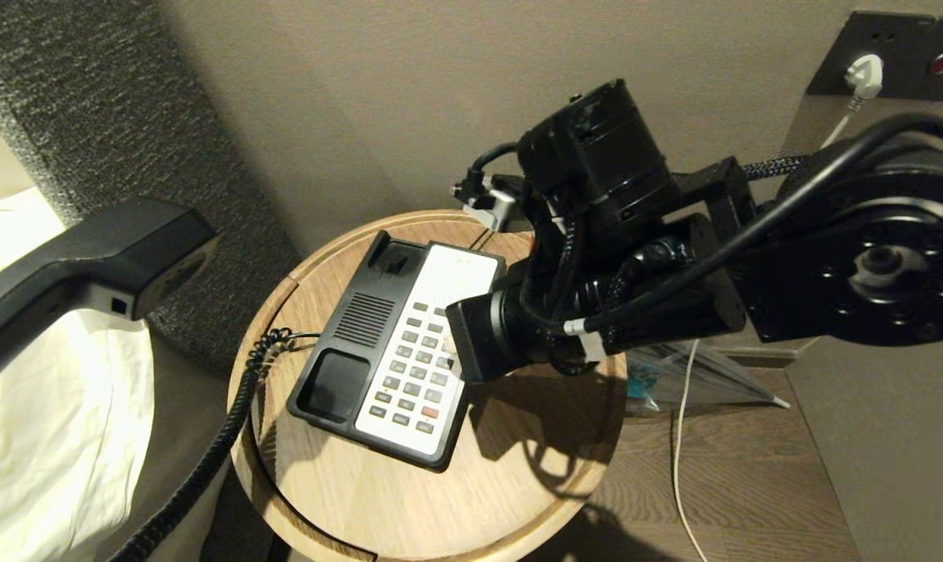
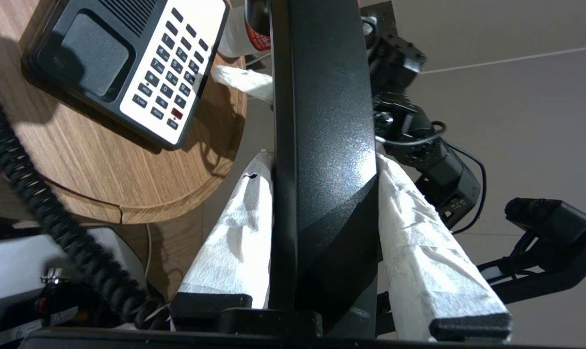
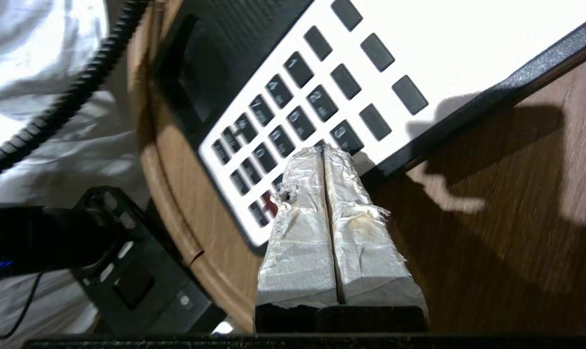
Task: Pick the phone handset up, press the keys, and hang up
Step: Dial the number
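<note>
gripping the phone handset (image 2: 322, 145) between its white-wrapped fingers (image 2: 225, 242), the left gripper (image 2: 322, 160) holds it off the round wooden tabletop (image 1: 518, 468), to the left of the phone base (image 1: 401, 343), coiled cord (image 1: 206, 460) trailing down. the right gripper (image 3: 324, 150) has its fingers pressed together, tips at the keys (image 3: 293, 111).

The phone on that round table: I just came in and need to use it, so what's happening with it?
The left gripper holds the phone handset lifted off to the left of the table, coiled cord trailing. The right gripper, fingers shut, points its tips at the keypad on the phone base. The cradle is empty.
</note>
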### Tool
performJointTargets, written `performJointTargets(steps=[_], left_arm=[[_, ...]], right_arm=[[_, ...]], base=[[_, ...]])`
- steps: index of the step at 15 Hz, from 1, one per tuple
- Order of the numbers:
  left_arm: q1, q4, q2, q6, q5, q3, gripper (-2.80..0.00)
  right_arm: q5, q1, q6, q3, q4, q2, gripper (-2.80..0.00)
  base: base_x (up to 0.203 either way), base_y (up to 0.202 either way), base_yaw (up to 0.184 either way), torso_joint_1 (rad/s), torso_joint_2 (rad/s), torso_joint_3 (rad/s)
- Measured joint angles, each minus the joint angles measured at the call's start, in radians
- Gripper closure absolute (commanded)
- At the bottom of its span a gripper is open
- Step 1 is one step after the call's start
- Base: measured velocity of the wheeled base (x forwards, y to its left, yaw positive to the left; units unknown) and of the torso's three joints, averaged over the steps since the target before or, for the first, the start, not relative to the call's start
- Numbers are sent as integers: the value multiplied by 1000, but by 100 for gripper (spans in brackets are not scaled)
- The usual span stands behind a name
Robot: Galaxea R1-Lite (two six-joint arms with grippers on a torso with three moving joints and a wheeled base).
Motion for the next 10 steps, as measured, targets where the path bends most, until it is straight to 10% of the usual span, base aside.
performJointTargets(steps=[10], left_arm=[[0, 3, -19, -4, -1, -5, 0]], right_arm=[[-27, 0, 1, -109, 11, 92, 0]], base=[[0, 0, 0, 0, 0, 0]])
